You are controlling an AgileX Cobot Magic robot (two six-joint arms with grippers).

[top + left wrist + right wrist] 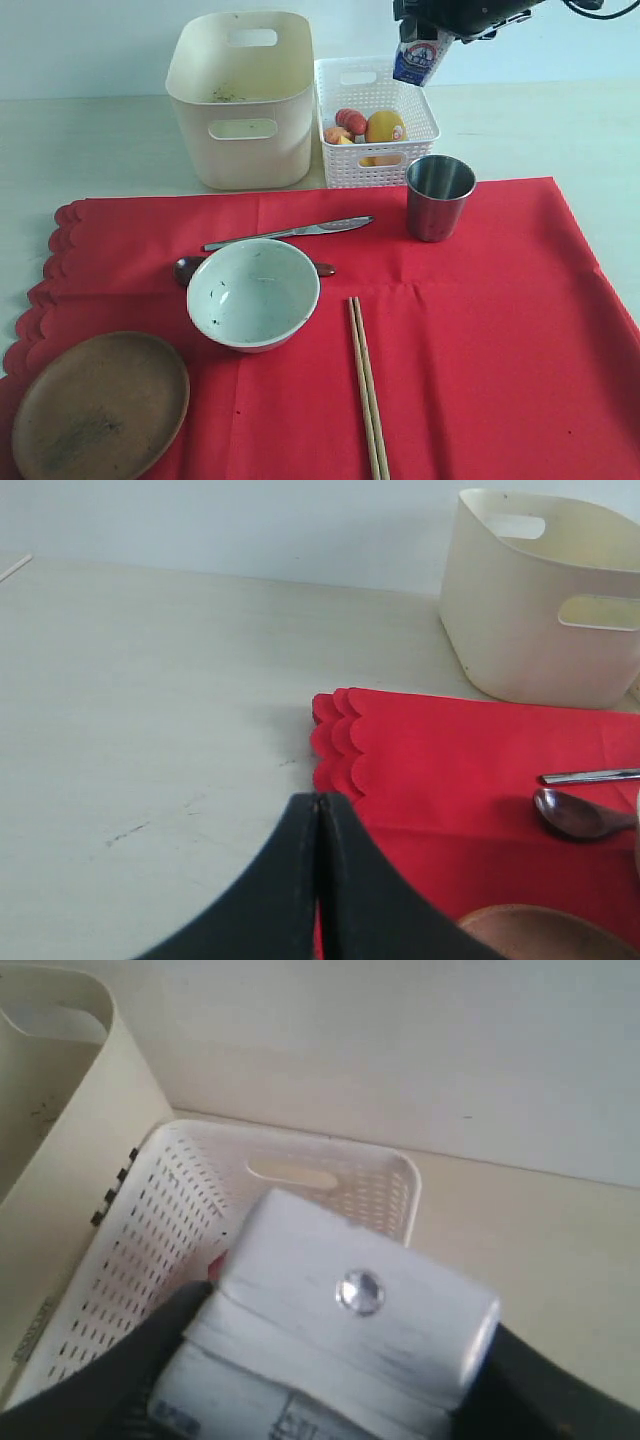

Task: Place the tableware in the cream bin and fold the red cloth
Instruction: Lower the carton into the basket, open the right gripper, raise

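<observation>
The red cloth [480, 330] lies spread flat, its scalloped edge at the left. On it are the speckled bowl [253, 293], the wooden plate [100, 405], the steel cup [439, 197], the knife [290, 232], the dark spoon [187, 268] half hidden behind the bowl, and the chopsticks [366, 390]. Behind the cloth stands the cream bin [242, 100]. My right gripper [428, 30] hangs above the white basket, shut on a milk carton [418, 58]. My left gripper [318, 802] is shut on nothing, low beside the cloth's scalloped corner [335, 740]; it is out of the exterior view.
A white perforated basket [420, 125] with toy food stands right of the cream bin, directly under the carton [340, 1300]. Bare pale table surrounds the cloth at the left and back. In the left wrist view the spoon [575, 815] and the plate's rim [530, 935] show.
</observation>
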